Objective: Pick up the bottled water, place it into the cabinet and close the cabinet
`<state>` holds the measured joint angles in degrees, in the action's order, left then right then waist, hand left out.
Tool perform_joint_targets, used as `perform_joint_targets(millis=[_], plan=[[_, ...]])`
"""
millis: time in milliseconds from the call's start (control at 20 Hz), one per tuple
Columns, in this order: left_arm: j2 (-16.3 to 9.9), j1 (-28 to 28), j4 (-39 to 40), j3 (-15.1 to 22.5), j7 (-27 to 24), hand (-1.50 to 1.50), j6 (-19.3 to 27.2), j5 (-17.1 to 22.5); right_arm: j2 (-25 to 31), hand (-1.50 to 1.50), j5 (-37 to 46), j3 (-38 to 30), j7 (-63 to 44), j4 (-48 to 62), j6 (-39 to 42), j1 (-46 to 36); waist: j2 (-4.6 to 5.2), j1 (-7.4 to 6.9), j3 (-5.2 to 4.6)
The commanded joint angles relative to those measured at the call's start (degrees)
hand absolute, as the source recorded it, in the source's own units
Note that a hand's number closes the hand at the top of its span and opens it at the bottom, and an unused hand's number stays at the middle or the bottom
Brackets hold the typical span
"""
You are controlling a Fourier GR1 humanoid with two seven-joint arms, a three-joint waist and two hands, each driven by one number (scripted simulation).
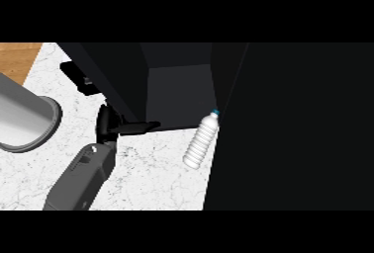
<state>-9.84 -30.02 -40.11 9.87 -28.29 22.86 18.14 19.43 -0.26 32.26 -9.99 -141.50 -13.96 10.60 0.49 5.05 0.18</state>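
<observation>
Right of left hand (116, 126), apparently apart: bottled water (201, 142).

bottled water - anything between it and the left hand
Nothing visible. The left hand sits at the dark cabinet's front edge, and bare counter separates it from the bottled water to its right.

The bench (157, 168) is white, grey-veined marble. On it lies a clear ribbed water bottle (199, 143) — tilted, blue cap toward the far dark cabinet (179, 94) — and a grey cylindrical pot (22, 121) sits at left.
</observation>
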Motion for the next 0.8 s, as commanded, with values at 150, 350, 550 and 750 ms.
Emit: perform_joint_targets(millis=[150, 350, 550, 750], plan=[[8.0, -11.5, -5.9, 0.6, -0.5, -1.50, -8.3, 3.7, 0.2, -1.50, 0.6, -0.5, -0.6, -0.5, -0.2, 0.2, -0.40, 0.97, -0.37], [8.9, -10.6, -6.9, 0.7, 0.1, -1.50, -10.6, 5.0, 0.7, -1.50, 0.7, -0.4, -0.5, -1.4, 0.0, 1.0, -0.82, 0.52, -0.29], [8.8, -8.1, -9.4, 1.5, -0.2, -1.50, -13.8, 5.6, 0.5, -1.50, 0.0, -1.5, -0.9, -1.1, -0.5, 1.0, -1.08, -2.06, -0.21], [8.9, -5.0, -10.6, 1.3, -0.3, 1.50, -16.2, 6.9, 1.8, -1.50, 1.5, -1.0, -1.2, -1.7, -0.2, 1.9, -1.26, -3.14, -0.21]])
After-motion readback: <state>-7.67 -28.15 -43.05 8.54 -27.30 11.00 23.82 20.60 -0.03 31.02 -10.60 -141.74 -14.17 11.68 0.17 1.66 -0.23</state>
